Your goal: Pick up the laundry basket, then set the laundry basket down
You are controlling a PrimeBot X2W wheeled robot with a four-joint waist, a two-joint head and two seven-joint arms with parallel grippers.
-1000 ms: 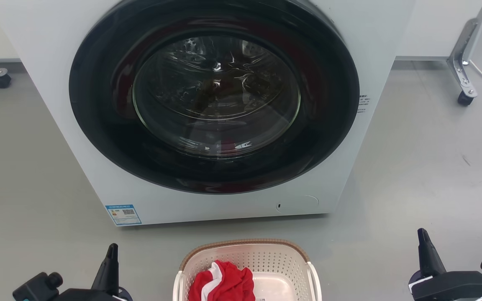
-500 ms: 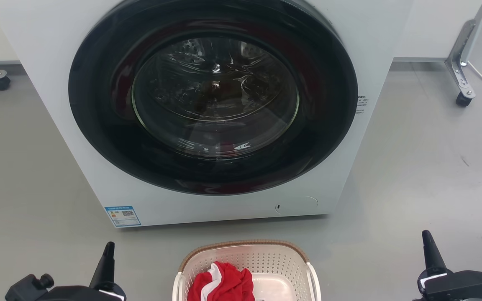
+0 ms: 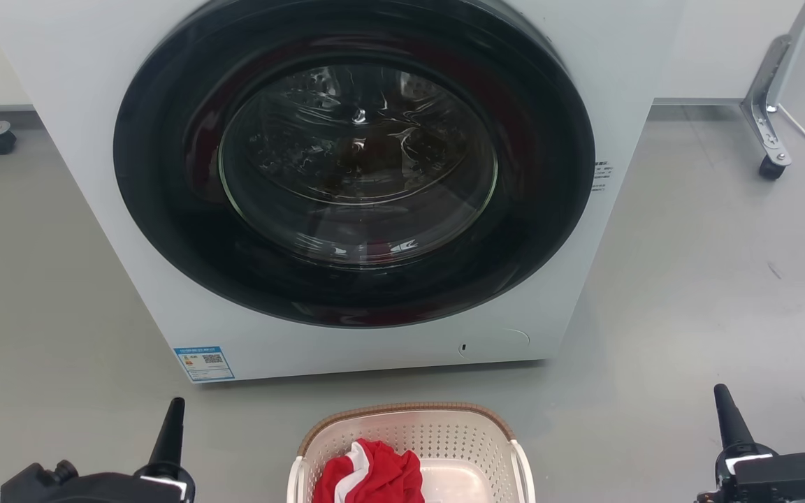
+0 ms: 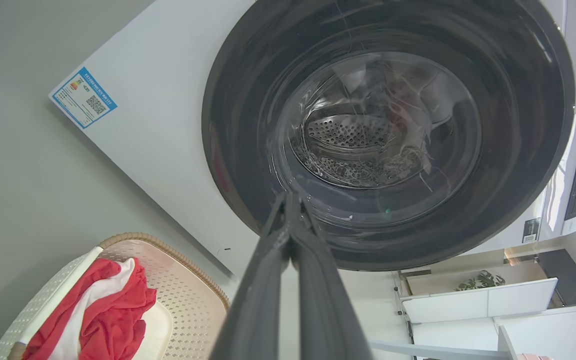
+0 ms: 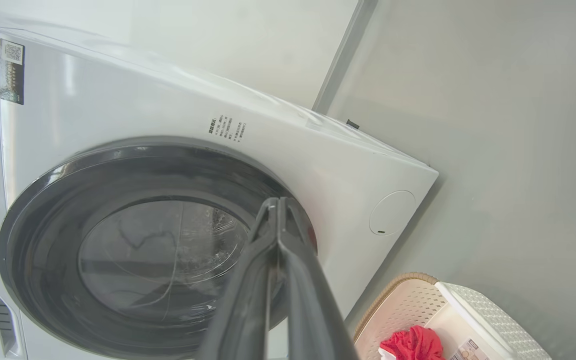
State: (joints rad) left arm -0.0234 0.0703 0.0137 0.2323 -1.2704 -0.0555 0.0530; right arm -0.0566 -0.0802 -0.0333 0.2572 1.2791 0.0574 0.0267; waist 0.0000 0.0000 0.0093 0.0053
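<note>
- Standing on the grey floor (image 3: pixel 689 279), the laundry basket (image 3: pixel 444 436) is just in front of the washing machine (image 3: pixel 60 105), below its round dark door (image 3: pixel 357 161) and not touching its front.
- A red and white garment (image 3: pixel 373 475) lies bunched inside the basket, toward its left side.
- The left end effector (image 3: pixel 173 419) hovers to the basket's left, well apart from it, its two dark fingers pressed together with nothing between them.
- The right end effector (image 3: pixel 727 412) hovers farther out on the basket's right, likewise closed and empty, fingers pointing toward the machine.
- A blue label (image 3: pixel 203 362) is stuck at the machine's lower left front corner.
</note>
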